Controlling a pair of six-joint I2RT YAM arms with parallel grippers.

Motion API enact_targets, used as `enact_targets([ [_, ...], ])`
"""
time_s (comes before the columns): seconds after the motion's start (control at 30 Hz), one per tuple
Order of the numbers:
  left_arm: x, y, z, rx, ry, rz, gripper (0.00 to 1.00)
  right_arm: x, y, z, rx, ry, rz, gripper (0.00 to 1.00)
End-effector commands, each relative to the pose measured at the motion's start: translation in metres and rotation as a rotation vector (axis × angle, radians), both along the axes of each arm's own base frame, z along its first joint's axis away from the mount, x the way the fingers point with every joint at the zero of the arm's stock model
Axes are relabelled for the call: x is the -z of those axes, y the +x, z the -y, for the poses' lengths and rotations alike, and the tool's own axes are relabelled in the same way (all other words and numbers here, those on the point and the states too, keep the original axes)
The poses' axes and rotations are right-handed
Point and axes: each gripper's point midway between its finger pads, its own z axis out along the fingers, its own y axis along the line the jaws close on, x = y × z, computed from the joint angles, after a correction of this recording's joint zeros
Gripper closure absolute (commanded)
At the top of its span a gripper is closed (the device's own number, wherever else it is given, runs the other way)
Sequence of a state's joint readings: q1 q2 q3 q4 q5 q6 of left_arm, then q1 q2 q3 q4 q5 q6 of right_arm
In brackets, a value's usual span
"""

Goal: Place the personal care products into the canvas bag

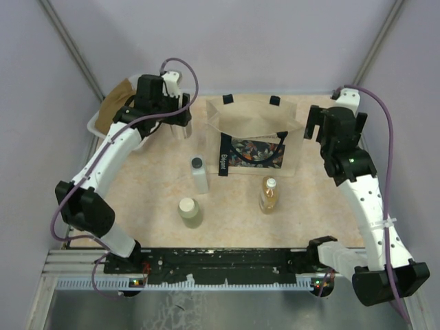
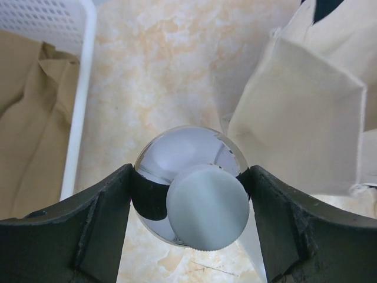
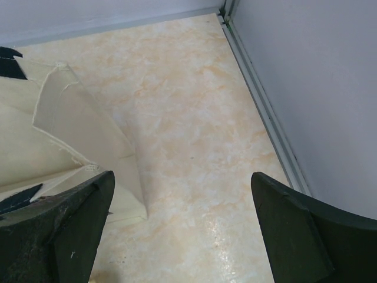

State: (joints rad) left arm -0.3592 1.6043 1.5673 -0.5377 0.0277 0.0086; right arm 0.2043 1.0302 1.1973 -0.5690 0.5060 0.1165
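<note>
now, clear bottle (image 2: 177,147) upright, cap (image 2: 207,206) up

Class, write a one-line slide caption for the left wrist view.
Left end effector grips the clear bottle by its sides, between the canvas bag and the white tub.

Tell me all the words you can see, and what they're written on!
White lettering on the black strap of the canvas bag: "Elegant".
Clear bottle, white bottle, green bottle, amber bottle: no words or labels show.
</note>
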Motion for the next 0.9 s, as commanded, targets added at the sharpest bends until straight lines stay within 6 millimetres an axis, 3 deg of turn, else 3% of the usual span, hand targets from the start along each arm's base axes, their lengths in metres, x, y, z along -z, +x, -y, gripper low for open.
enact_targets([
  [0.0, -0.108, 0.001, 0.003, 0.028, -0.076, 0.248, 1.00, -0.002, 0.007, -0.001, 0.002, 0.013, 0.026, 0.01],
  [0.17, -0.163, -0.007, 0.015, 0.103, -0.137, 0.340, 1.00, 0.002, 0.009, -0.002, 0.002, 0.017, 0.019, 0.01],
  [0.3, -0.191, -0.023, 0.034, 0.217, -0.218, 0.385, 1.00, 0.004, 0.010, -0.002, 0.003, 0.022, 0.015, 0.01],
  [0.53, -0.227, -0.045, 0.053, 0.349, -0.307, 0.466, 1.00, 0.003, 0.008, -0.003, 0.008, 0.037, 0.024, 0.01],
  [0.67, -0.249, -0.067, 0.075, 0.478, -0.362, 0.505, 1.00, 0.005, 0.007, -0.002, 0.012, 0.041, 0.021, 0.01],
  [0.87, -0.255, -0.079, 0.100, 0.571, -0.401, 0.526, 1.00, 0.008, 0.007, -0.003, 0.016, 0.047, 0.009, 0.01],
])
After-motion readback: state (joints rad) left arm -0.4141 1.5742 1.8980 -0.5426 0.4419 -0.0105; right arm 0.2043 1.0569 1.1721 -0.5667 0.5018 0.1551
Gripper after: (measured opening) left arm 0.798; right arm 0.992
